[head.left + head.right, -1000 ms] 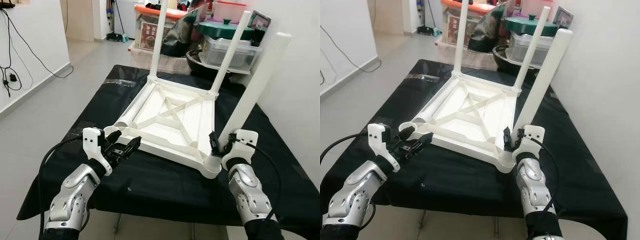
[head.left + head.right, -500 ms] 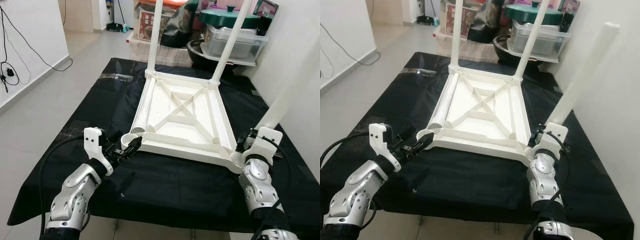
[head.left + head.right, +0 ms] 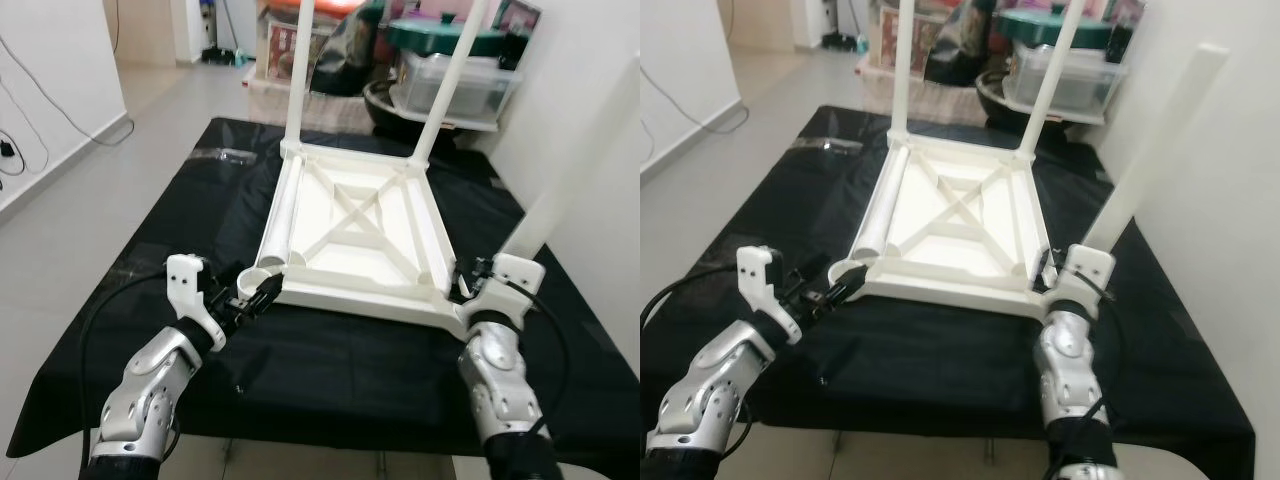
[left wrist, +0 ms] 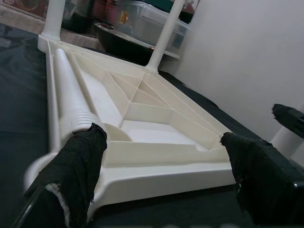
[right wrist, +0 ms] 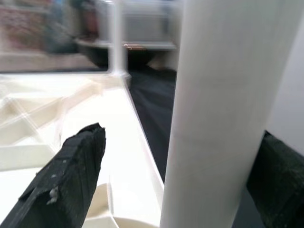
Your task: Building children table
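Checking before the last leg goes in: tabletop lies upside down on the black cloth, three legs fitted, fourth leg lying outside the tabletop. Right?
Not quite. The fourth leg lies inside the upturned tabletop, along its left rim, as the left eye view shows. The rest holds.

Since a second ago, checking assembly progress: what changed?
The upturned table top swung square-on to the robot. The right gripper is open around the near-right leg; the left gripper stays open at the empty near-left socket. Loose leg still lies inside.
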{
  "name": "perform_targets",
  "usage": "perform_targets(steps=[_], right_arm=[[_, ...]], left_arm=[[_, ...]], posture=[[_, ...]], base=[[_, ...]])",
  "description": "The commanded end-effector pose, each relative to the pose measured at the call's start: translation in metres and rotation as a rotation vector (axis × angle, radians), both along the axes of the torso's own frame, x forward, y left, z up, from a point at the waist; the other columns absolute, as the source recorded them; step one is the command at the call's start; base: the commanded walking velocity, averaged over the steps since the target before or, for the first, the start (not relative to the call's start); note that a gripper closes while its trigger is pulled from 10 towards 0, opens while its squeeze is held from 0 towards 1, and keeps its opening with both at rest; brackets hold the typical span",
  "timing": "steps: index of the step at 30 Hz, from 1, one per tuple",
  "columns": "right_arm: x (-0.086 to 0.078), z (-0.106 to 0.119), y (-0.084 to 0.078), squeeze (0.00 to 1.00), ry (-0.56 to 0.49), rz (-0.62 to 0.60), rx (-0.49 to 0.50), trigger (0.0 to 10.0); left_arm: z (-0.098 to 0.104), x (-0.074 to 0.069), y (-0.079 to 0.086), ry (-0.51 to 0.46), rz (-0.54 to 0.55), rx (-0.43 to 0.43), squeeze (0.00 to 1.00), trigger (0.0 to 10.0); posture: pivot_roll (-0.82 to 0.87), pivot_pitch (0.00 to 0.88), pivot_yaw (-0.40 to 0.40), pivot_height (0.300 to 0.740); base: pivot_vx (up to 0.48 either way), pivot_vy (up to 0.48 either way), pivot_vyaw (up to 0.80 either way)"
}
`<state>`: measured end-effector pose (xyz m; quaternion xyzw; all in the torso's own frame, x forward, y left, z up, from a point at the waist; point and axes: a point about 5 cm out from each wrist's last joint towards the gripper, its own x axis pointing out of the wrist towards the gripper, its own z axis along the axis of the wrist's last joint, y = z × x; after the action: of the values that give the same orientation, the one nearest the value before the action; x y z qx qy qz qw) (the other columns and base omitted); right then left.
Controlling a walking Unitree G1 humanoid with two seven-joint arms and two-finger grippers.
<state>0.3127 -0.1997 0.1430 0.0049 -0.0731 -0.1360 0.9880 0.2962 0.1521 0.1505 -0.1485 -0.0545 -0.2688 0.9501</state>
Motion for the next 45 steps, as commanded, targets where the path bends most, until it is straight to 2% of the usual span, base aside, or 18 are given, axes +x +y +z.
perform_targets(steps=[1, 9, 14, 16, 17, 22, 23, 24, 25, 26, 27, 28, 30, 31, 33, 36, 40, 45], right_arm=[[-0.004, 0.007, 0.021, 1.0, -0.034, 0.117, -0.031, 10.0], [-0.016, -0.002, 0.019, 1.0, 0.022, 0.091, -0.047, 10.0], [-0.027, -0.011, -0.004, 1.0, 0.118, 0.007, -0.069, 10.0], [-0.027, -0.011, -0.004, 1.0, 0.118, 0.007, -0.069, 10.0], [-0.036, -0.016, -0.015, 1.0, 0.174, -0.026, -0.076, 10.0], [-0.048, -0.015, -0.019, 1.0, 0.243, -0.023, -0.081, 10.0], [-0.054, -0.011, -0.015, 0.72, 0.251, 0.003, -0.075, 10.0], [-0.055, -0.008, -0.013, 0.72, 0.245, 0.015, -0.068, 10.0], [-0.055, -0.01, -0.006, 0.0, 0.32, 0.084, -0.079, 10.0], [-0.056, -0.012, 0.0, 0.0, 0.38, 0.133, -0.089, 10.0], [-0.056, -0.012, 0.0, 0.0, 0.38, 0.133, -0.089, 10.0], [-0.059, -0.006, 0.009, 0.0, 0.4, 0.16, -0.212, 10.0], [-0.059, -0.006, 0.009, 0.0, 0.4, 0.16, -0.212, 10.0], [-0.06, 0.0, 0.012, 0.0, 0.374, 0.155, -0.277, 10.0], [-0.061, 0.003, 0.018, 0.0, 0.352, 0.195, -0.259, 10.0], [-0.059, 0.007, 0.03, 0.0, 0.265, 0.368, -0.14, 10.0], [-0.066, 0.013, 0.03, 0.0, 0.182, 0.394, -0.162, 10.0], [-0.067, 0.017, 0.037, 0.0, 0.192, 0.448, -0.201, 10.0]], left_arm=[[-0.002, -0.002, -0.002, 0.005, -0.004, 0.004, 0.0, 10.0], [-0.001, -0.004, 0.0, -0.015, 0.046, 0.047, 0.0, 10.0], [-0.001, -0.013, 0.005, -0.027, 0.188, 0.136, 0.0, 10.0], [-0.001, -0.013, 0.005, -0.027, 0.188, 0.136, 0.0, 10.0], [-0.002, -0.021, 0.007, -0.022, 0.229, 0.148, 0.0, 10.0], [-0.001, -0.035, 0.004, -0.021, 0.257, 0.16, 0.0, 10.0], [0.001, -0.04, 0.004, -0.023, 0.272, 0.164, 0.0, 10.0], [0.001, -0.042, 0.004, -0.023, 0.28, 0.165, 0.0, 10.0], [0.003, -0.044, 0.006, -0.027, 0.304, 0.172, 0.0, 10.0], [0.004, -0.046, 0.007, -0.03, 0.32, 0.177, 0.0, 10.0], [0.004, -0.046, 0.007, -0.03, 0.32, 0.177, 0.0, 10.0], [0.005, -0.049, 0.011, -0.024, 0.36, 0.181, 0.0, 10.0], [0.005, -0.049, 0.011, -0.024, 0.36, 0.181, 0.0, 10.0], [0.005, -0.05, 0.013, -0.019, 0.374, 0.179, 0.0, 10.0], [0.005, -0.052, 0.014, -0.006, 0.394, 0.178, 0.0, 10.0], [0.002, -0.057, 0.015, 0.038, 0.425, 0.19, 0.0, 10.0], [0.0, -0.066, 0.016, 0.072, 0.459, 0.196, 0.0, 10.0], [0.0, -0.071, 0.014, 0.072, 0.491, 0.226, 0.0, 10.0]], posture=[[0.07, 0.0, -0.134, 0.74], [0.06, 0.0, -0.128, 0.74], [0.04, 0.0, -0.119, 0.74], [0.04, 0.0, -0.119, 0.74], [0.02, 0.0, -0.116, 0.74], [0.02, 0.0, -0.112, 0.74], [0.01, 0.0, -0.112, 0.74], [0.01, 0.0, -0.112, 0.74], [0.01, 0.0, -0.113, 0.74], [0.01, 0.0, -0.113, 0.74], [0.01, 0.0, -0.113, 0.74], [0.01, 0.0, -0.108, 0.74], [0.01, 0.0, -0.108, 0.74], [0.01, 0.0, -0.108, 0.74], [0.0, 0.0, -0.105, 0.74], [0.02, 0.0, -0.102, 0.74], [0.02, 0.0, -0.103, 0.74], [0.03, 0.0, -0.102, 0.74]], base=[[0.0, 0.0, 0.0], [0.0, 0.0, 0.0], [0.0, 0.0, 0.0], [0.0, 0.0, 0.0], [0.0, 0.0, 0.0], [0.0, 0.0, 0.0], [0.0, 0.0, 0.0], [0.0, 0.0, 0.0], [0.0, 0.0, 0.0], [0.0, 0.0, 0.0], [0.0, 0.0, 0.0], [0.0, 0.0, 0.0], [0.0, 0.0, 0.0], [0.0, 0.0, 0.0], [0.0, 0.0, 0.0], [0.0, 0.0, 0.0], [0.0, 0.0, 0.0], [0.0, 0.0, 0.0]])
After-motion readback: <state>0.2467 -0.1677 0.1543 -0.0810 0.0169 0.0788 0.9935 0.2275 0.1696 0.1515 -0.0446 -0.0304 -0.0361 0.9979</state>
